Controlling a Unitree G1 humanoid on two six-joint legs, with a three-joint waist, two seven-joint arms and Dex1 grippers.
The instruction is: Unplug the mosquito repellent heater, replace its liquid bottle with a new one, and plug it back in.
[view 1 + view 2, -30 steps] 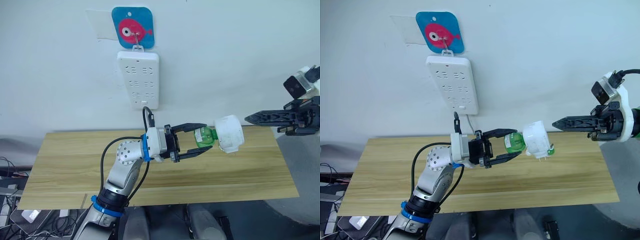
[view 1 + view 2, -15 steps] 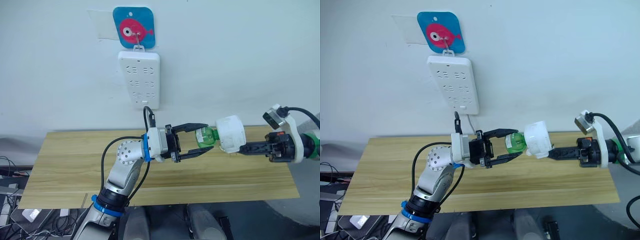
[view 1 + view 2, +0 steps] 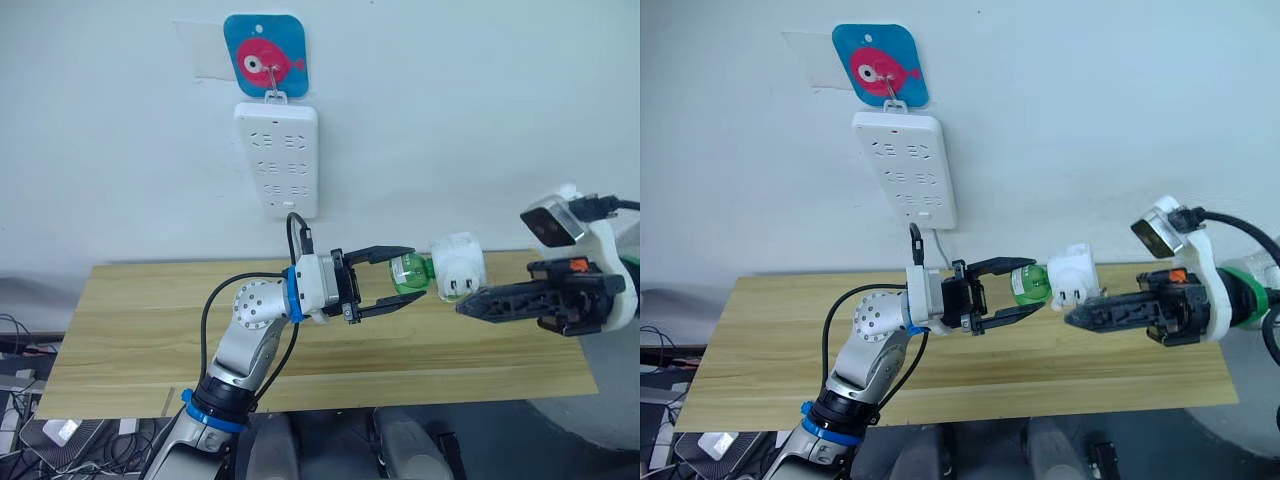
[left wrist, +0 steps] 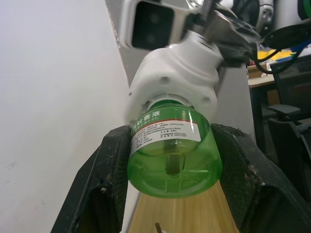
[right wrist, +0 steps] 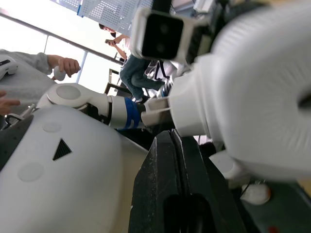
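Right now your left claw [image 3: 401, 291] is clamped on the green bottle [image 3: 408, 273], one black finger on each side of its round body, and the white heater [image 3: 458, 268] hangs off the bottle's neck in mid-air above the table [image 3: 130, 320], over its far edge toward the right corner, with its two prongs facing out. It is unplugged; the power strip [image 3: 277, 158] on the wall above the far edge has no plug in it. Your right claw [image 3: 468, 308] sits just beside and below the heater, pointing at it, its fingers together, but I cannot tell whether they touch the white shell. Judge the pair as light and rigid: thin smooth plastic on both, so nothing will give under the fingers, and the bottle's curved wall looks slippery, likely to spin in the pads if you twist hard. The left wrist view shows the bottle held between the fingertips [image 4: 104, 189], label up near the neck, which seems a sound hold. To part the two, you would probably do best to take the heater across its flatter sides, clear of the prongs and the neck joint, and turn it against the held bottle. Squeeze moderately, since the liquid inside could spill through the wick opening if the bottle tips once free.
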